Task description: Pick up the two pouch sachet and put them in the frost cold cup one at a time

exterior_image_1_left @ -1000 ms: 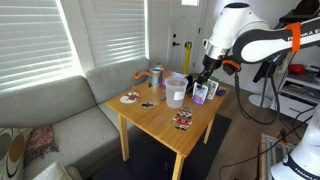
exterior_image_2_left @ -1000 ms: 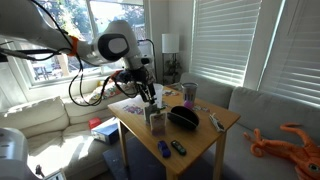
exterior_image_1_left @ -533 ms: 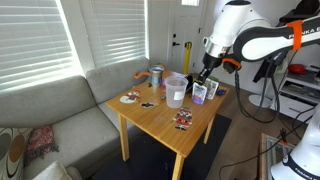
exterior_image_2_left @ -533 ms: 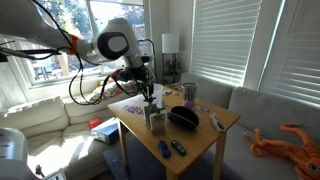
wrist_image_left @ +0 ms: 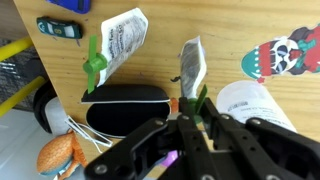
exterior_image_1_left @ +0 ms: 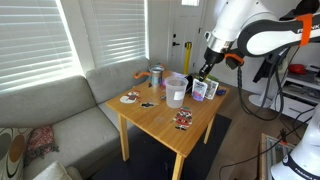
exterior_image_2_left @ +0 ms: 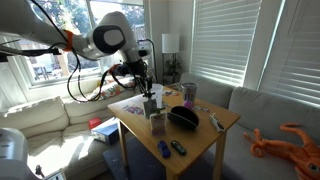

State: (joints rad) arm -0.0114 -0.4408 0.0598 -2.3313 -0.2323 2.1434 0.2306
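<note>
In the wrist view my gripper (wrist_image_left: 190, 108) is shut on the upper end of one white pouch sachet (wrist_image_left: 190, 62), which hangs below the fingers with a green clip at its top. The second pouch sachet (wrist_image_left: 124, 38) stands tilted to its left, apart from the fingers, with its own green clip (wrist_image_left: 95, 66). The frost cold cup (wrist_image_left: 250, 102) is just right of the gripper. In both exterior views the gripper (exterior_image_1_left: 204, 72) (exterior_image_2_left: 148, 90) hangs over the sachets beside the cup (exterior_image_1_left: 175, 90) (exterior_image_2_left: 157, 122).
A black oval case (wrist_image_left: 120, 95) lies close behind the sachets. A silver-grey mug (exterior_image_1_left: 156, 76), a flat red-and-white cut-out figure and round stickers (wrist_image_left: 285, 52) share the wooden table (exterior_image_1_left: 160, 125). A sofa (exterior_image_1_left: 60, 110) flanks the table.
The jaws have closed from open onto the sachet. The arm has risen slightly above the table.
</note>
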